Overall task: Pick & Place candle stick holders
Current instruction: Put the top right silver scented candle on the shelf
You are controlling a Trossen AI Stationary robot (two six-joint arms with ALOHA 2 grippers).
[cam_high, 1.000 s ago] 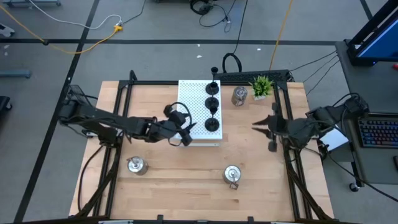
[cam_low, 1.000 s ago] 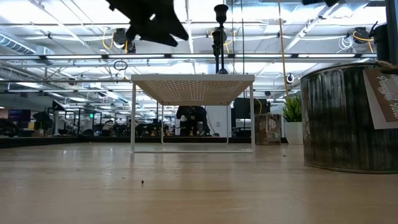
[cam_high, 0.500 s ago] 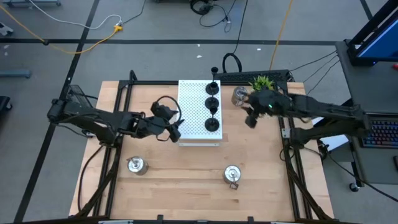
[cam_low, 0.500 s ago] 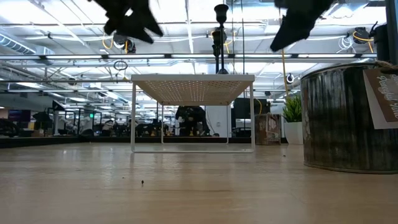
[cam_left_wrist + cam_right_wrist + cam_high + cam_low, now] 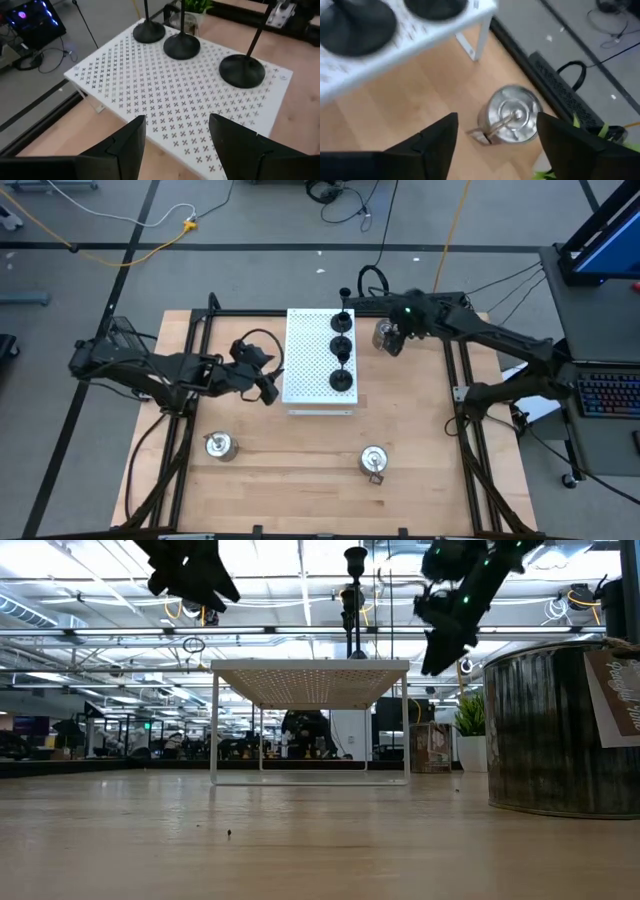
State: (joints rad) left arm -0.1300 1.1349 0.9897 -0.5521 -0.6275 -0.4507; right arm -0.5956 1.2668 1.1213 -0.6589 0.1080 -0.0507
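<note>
White perforated board (image 5: pixel 318 360) at the table's back centre; three black candle stick holders (image 5: pixel 341 347) line its right edge. Bare wood (image 5: pixel 300 450) lies open in front, between two silver holders (image 5: pixel 219 445) (image 5: pixel 373 460). Low view crops one silver holder at the frame edge. Left gripper (image 5: pixel 262 378) hovers off the board's left edge, jaws apart, empty. Right gripper (image 5: pixel 398 340), arm stretched out, hangs over the third silver holder (image 5: pixel 510 116) by the plant (image 5: pixel 421 311), fingers spread, holding nothing.
</note>
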